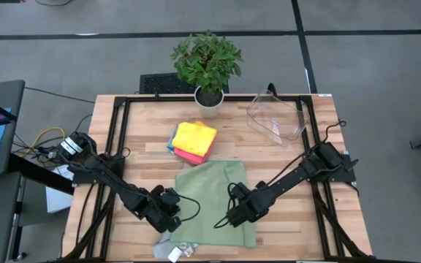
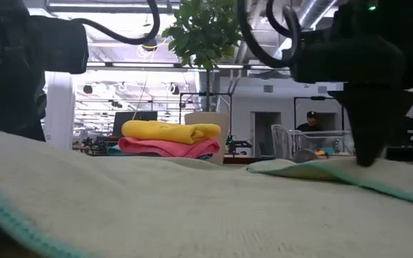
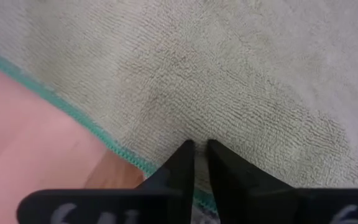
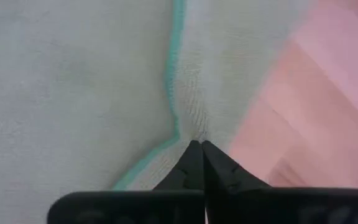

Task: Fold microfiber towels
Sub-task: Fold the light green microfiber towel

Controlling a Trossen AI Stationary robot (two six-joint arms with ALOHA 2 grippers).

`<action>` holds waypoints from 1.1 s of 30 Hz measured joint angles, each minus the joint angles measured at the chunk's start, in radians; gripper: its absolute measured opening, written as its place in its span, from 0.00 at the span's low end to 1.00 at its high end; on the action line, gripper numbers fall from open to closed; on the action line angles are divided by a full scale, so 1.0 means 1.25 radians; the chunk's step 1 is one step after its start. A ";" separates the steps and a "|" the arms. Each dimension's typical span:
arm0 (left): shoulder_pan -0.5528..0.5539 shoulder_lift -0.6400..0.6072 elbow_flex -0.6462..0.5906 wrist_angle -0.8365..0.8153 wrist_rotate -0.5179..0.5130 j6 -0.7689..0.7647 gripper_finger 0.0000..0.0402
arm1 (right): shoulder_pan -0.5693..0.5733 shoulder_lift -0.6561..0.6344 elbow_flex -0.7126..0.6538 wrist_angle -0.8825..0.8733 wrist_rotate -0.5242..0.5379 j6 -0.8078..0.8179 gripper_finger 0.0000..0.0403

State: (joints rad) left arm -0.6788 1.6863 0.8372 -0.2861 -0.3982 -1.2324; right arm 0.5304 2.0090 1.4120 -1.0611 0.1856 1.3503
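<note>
On the desk [image 1: 320, 124], the sage towel [image 1: 214, 201] lies at six o'clock. The left tool [image 1: 172, 219] pinches its left edge; the right tool [image 1: 229, 217] is shut beside its hem. The folded yellow towel [image 1: 194, 137] and pink towel [image 1: 188, 155] sit toward twelve.

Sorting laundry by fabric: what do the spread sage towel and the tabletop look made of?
The sage green towel looks like soft microfiber: matte, fine looped nap, teal stitched edge. The table appears to be light wood planks, smooth-finished, with visible board seams.
</note>
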 joint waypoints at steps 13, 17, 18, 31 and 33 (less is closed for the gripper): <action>0.000 0.000 -0.019 0.055 0.010 -0.006 0.06 | 0.072 -0.003 0.000 -0.209 -0.025 0.129 0.30; 0.000 0.000 -0.019 0.055 0.010 -0.007 0.06 | 0.100 -0.005 0.000 -0.190 -0.007 0.167 0.38; 0.000 0.000 -0.019 0.055 0.010 -0.006 0.06 | 0.106 -0.011 0.000 -0.164 0.011 0.174 0.40; 0.000 0.000 -0.019 0.061 0.013 0.004 0.06 | -0.015 -0.020 0.000 -0.071 0.037 -0.036 0.48; 0.000 0.000 -0.019 0.061 0.013 0.001 0.06 | -0.028 -0.020 0.000 -0.081 0.038 -0.054 0.47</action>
State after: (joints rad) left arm -0.6788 1.6863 0.8135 -0.2100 -0.3815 -1.2306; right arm 0.4960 1.9835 1.4123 -1.1619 0.2327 1.2825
